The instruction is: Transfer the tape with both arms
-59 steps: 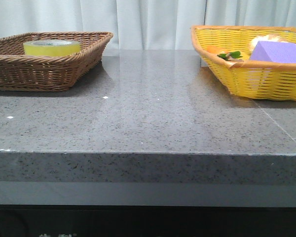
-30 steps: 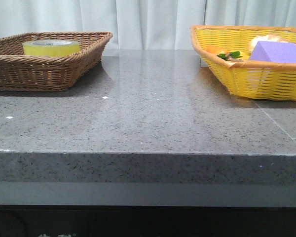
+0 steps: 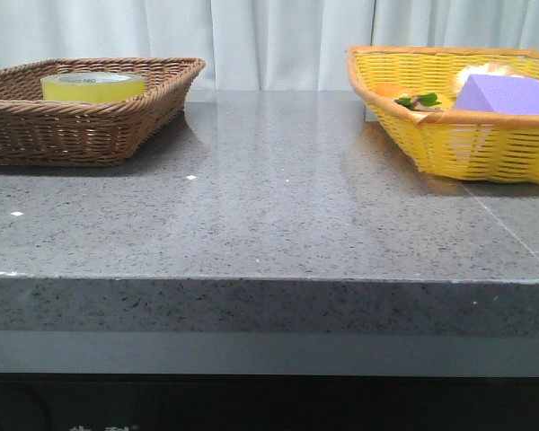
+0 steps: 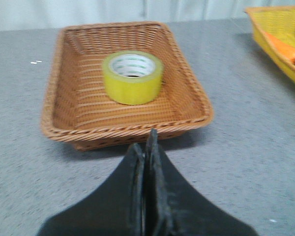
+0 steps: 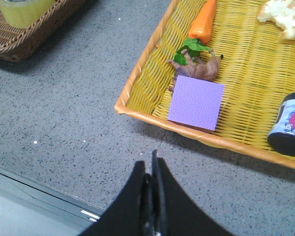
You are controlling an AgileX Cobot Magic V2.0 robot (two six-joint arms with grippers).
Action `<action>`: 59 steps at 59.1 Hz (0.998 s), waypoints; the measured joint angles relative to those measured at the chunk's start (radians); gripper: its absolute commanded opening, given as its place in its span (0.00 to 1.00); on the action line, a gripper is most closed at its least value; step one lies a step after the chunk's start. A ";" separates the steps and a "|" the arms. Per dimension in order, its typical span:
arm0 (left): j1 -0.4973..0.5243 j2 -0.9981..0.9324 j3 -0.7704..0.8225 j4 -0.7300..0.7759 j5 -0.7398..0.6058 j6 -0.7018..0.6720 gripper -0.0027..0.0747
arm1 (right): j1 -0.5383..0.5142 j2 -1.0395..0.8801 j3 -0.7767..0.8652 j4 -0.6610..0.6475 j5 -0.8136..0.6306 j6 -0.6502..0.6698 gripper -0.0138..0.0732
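Observation:
The yellow tape roll [image 3: 93, 86] lies flat in the brown wicker basket [image 3: 117, 126] at the table's far left. It shows in the left wrist view [image 4: 132, 77], pale core up, and at the corner of the right wrist view [image 5: 20, 11]. My left gripper [image 4: 145, 142] is shut and empty, short of the brown basket's [image 4: 187, 105] near rim. My right gripper [image 5: 151, 160] is shut and empty, over the grey table near the yellow basket's [image 5: 137, 96] corner. Neither arm shows in the front view.
The yellow basket [image 3: 449, 144] at the far right holds a purple block [image 3: 503, 93], a toy carrot [image 5: 204, 19], a brown figure with green leaves [image 5: 199, 66], bread [image 5: 285, 17] and a dark jar [image 5: 291, 124]. The table's front edge [image 5: 44, 194] lies near my right gripper.

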 measured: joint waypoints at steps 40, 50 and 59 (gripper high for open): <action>0.148 -0.526 0.679 -0.045 -0.458 0.000 0.01 | 0.000 0.000 0.000 0.000 0.002 0.000 0.08; 0.148 -0.526 0.679 -0.078 -0.505 0.000 0.01 | 0.000 0.000 0.000 0.000 0.002 0.000 0.08; 0.148 -0.526 0.679 -0.086 -0.505 0.000 0.01 | 0.000 0.000 0.000 0.000 0.002 0.000 0.08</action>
